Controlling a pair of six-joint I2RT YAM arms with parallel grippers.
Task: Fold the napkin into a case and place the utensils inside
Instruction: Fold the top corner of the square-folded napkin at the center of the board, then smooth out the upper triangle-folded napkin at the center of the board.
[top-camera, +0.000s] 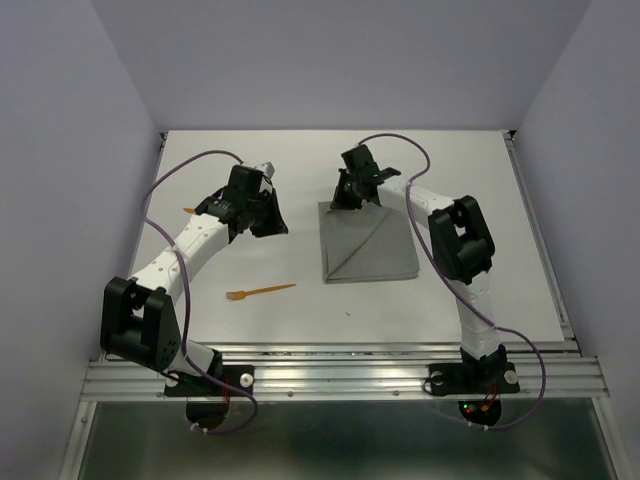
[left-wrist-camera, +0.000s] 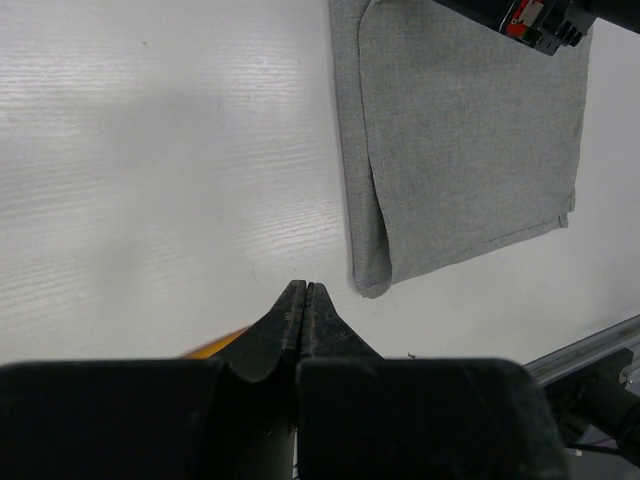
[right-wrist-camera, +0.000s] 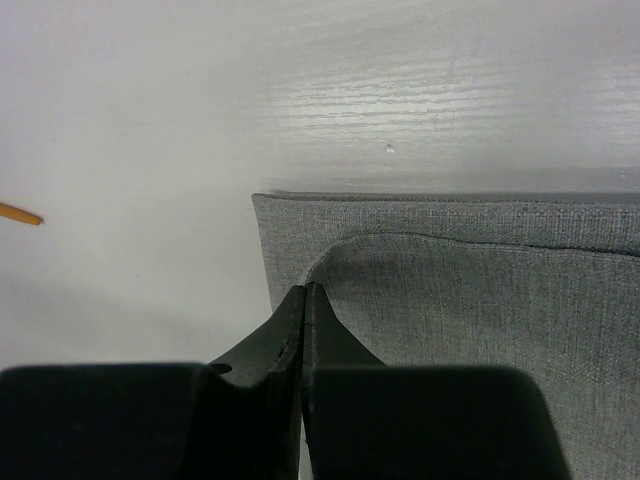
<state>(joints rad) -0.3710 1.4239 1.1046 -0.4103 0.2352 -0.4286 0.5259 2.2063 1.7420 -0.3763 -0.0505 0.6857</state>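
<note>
SURFACE: white table (top-camera: 480, 200), faint wood grain | ITEM 1: grey napkin (top-camera: 368, 245), folded flat, right of centre | ITEM 2: orange fork (top-camera: 260, 292), near-left of napkin, apart from it | ITEM 3: orange piece (top-camera: 188, 209), far left, only its tip visible

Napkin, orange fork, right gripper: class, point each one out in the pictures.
napkin (top-camera: 372, 250), top view, bare middle of the folded cloth
orange fork (top-camera: 262, 291), top view, middle of its handle
right gripper (right-wrist-camera: 304, 292), right wrist view, tips of its shut jaws
</note>
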